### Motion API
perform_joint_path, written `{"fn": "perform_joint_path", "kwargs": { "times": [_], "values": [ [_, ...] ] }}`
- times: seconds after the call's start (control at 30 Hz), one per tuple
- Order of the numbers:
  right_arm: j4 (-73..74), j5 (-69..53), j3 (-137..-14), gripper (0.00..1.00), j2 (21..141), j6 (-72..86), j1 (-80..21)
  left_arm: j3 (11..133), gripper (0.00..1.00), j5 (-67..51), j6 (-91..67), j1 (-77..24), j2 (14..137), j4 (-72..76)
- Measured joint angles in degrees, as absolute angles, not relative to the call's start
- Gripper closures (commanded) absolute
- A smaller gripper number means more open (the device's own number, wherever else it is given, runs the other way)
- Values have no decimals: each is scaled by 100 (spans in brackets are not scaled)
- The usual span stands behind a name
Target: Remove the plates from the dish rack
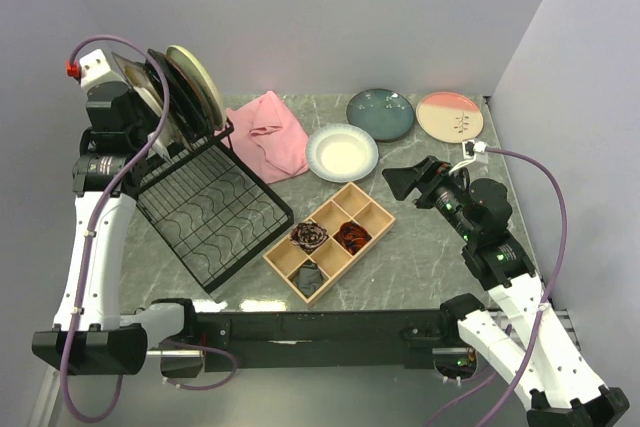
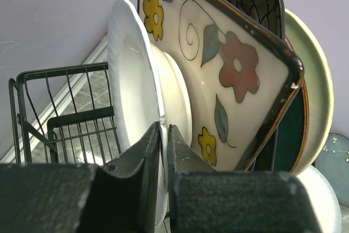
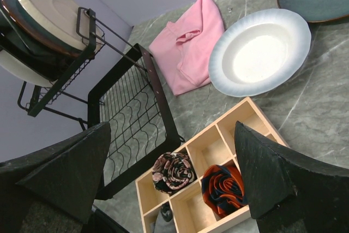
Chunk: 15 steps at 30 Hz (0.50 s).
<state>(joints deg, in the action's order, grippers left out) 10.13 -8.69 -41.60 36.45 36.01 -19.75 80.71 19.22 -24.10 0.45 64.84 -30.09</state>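
Observation:
The black wire dish rack (image 1: 215, 212) stands at the left, with several plates (image 1: 190, 87) upright against its raised back. In the left wrist view they are a white plate (image 2: 128, 75), a square cream floral plate (image 2: 218, 64), a square black one (image 2: 262, 4) and a cream-green one (image 2: 313, 85). My left gripper (image 2: 164, 129) is shut on the white plate's rim. A white plate (image 1: 342, 151), a teal plate (image 1: 380, 113) and a pink-cream plate (image 1: 449, 116) lie flat on the table. My right gripper (image 1: 405, 182) hangs open and holds nothing, right of the rack.
A pink cloth (image 1: 270, 135) lies between the rack and the white plate. A wooden compartment tray (image 1: 330, 240) with rolled fabrics sits at the front middle, under my right gripper. Walls close in at the back and on both sides.

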Motion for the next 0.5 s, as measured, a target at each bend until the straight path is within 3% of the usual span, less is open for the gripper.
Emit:
{"fn": "perform_joint_path", "kwargs": {
  "times": [0.5],
  "values": [
    [1015,-869,-4160,0,3597,3592,-1975,8442,99,2989,-2012,-628,6890,-3203]
  ]
}}
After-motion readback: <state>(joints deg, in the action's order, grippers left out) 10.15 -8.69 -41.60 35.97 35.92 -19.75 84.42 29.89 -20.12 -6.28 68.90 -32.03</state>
